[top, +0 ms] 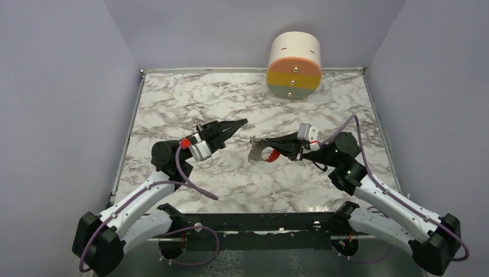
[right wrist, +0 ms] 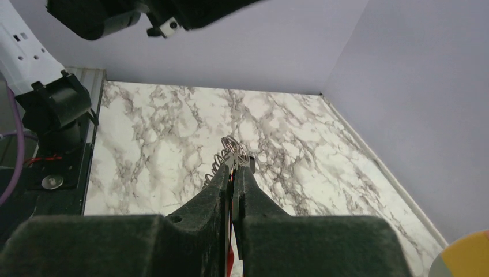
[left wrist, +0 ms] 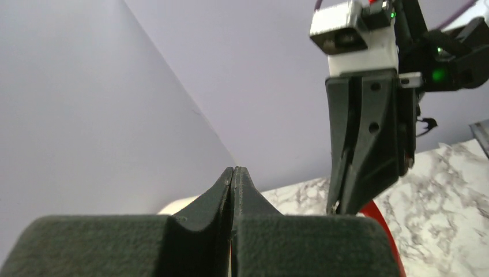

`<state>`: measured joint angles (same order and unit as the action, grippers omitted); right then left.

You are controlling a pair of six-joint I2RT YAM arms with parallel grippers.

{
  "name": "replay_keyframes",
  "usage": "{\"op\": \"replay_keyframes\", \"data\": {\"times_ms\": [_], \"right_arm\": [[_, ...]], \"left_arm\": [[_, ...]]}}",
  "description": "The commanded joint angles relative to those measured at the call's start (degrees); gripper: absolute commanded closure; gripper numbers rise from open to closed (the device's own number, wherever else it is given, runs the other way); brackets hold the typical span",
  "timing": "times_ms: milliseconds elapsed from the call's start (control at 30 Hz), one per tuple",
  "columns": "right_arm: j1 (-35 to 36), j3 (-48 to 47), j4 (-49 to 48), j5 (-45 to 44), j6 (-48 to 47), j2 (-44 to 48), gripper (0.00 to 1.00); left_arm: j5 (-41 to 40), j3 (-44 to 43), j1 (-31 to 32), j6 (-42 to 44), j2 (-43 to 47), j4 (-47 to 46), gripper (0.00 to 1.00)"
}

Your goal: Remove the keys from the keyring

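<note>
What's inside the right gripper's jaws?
The keyring. The right gripper is shut on it, with the silver plate and coiled wire poking past the tips and the red clip hanging below. No keys can be made out; the grip covers the rest.

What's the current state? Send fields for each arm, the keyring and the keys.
left arm: jaws shut, holding nothing
right arm: jaws shut on the keyring, above the table
keyring: plate and coiled wire stick out past the right tips; red clip hangs under them
keys: too small to make out
arms: tips face each other, apart
</note>
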<state>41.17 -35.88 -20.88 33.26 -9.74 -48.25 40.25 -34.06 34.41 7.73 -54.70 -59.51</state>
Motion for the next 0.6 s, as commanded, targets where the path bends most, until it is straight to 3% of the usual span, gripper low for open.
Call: {"op": "replay_keyframes", "data": {"times_ms": [0, 567], "right_arm": [[-0.03, -0.16, 1.17, -1.82, 0.07, -0.77, 0.98], [-0.03, 0.20, 0.52, -2.72, 0.04, 0.65, 0.98]], "left_arm": [[-3.98, 0.50, -0.28, 1.94, 2.96, -3.16, 1.00], [-3.10, 1.02, -0.28, -3.22, 0.31, 3.40, 1.00]]}}
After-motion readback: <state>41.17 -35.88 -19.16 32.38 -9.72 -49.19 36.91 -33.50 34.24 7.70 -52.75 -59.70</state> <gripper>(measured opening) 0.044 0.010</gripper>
